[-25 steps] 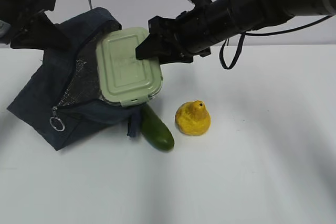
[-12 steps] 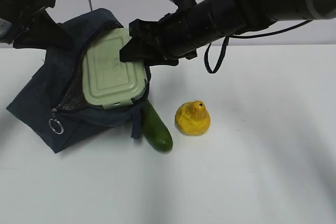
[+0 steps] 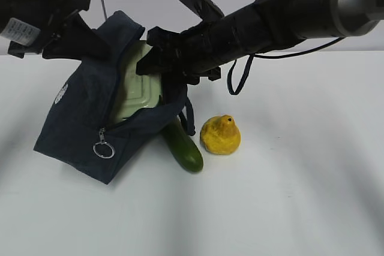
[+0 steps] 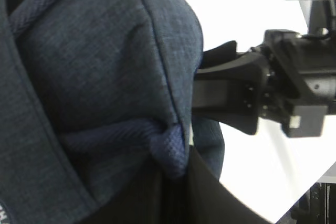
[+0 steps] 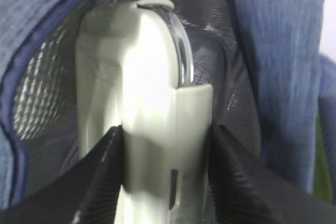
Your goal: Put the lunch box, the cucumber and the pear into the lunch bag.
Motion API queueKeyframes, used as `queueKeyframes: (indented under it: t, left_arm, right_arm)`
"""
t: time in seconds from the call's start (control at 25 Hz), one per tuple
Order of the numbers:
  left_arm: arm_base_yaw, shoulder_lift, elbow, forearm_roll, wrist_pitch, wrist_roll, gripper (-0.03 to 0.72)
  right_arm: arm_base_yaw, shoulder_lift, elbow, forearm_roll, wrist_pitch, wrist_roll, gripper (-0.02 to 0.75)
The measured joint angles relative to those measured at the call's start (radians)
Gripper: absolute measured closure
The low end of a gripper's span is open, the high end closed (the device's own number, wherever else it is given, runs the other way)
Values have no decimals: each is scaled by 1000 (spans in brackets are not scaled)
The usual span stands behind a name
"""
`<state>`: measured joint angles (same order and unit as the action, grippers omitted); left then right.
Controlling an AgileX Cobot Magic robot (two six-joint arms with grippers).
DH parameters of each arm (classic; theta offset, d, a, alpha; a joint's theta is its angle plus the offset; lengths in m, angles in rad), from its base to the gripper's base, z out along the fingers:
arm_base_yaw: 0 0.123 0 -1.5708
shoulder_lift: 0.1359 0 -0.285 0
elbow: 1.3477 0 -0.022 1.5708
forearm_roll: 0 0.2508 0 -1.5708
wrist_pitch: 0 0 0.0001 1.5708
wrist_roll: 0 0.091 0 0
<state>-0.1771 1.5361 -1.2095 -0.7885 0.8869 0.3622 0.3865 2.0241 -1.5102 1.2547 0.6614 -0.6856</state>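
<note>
We see the lunch bag [image 3: 90, 130] tilted up on the white table [image 3: 288, 196], its zippered mouth gaping toward the right, with bare tabletop open in front and to the right. Our left gripper [image 3: 69, 19] has its jaws pressed together on the bag's top fabric, holding it raised. Our right gripper [image 3: 157, 64] reaches into the mouth, its jaws pinching the lunch box [image 3: 141, 91] by its sides; the box sits mostly inside the silvery lining, lid facing out. The cucumber [image 3: 185, 146] lies on the table just under the bag's lower edge, touching it. The pear [image 3: 221, 135] stands just beside the cucumber's right side, outside the bag. A metal ring pull [image 3: 103, 150] hangs at the zipper's end.
</note>
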Motion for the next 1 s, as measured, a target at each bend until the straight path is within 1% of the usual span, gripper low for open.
queueKeyframes:
  t: [0.16,0.8,1.0]
  left_arm:
    - [-19,0,0,-4,-10,0,685]
    - [-20,0,0,-9,-14,3,685]
    - [-20,0,0,-10,-14,3,685]
  right_arm:
    - [0,4,0,-34,-6,0,375]
    - [0,6,0,-112,30,0,374]
    - [0,6,0,-116,32,0,335]
